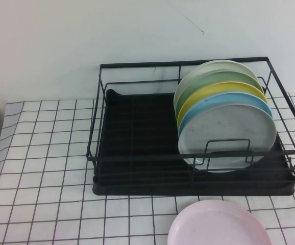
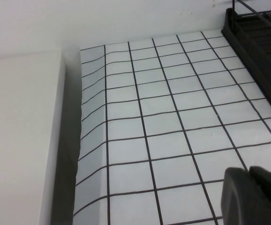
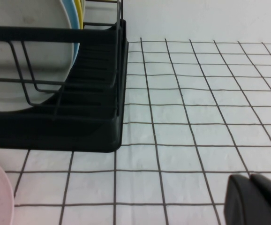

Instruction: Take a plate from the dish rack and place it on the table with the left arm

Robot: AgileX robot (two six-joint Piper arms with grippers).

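Now: matte pink plate (image 1: pixel 213 224), round with shallow raised rim, lies flat on gridded white cloth table (image 1: pixel 40 168), just in front of black wire dish rack (image 1: pixel 137 153). Rack holds upright grey plate (image 1: pixel 226 140), light blue, yellow, green behind. Left gripper (image 2: pixel 252 197) and right gripper (image 3: pixel 255 199) low over cloth; both shut, empty.

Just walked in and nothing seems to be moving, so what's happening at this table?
Nothing is being handled right now. The pink plate lies flat on the table, in front of the dish rack, where grey, light blue, yellow and green plates stand on edge. The left gripper hangs over bare cloth left of the rack, the right gripper over cloth to its right; neither holds anything.
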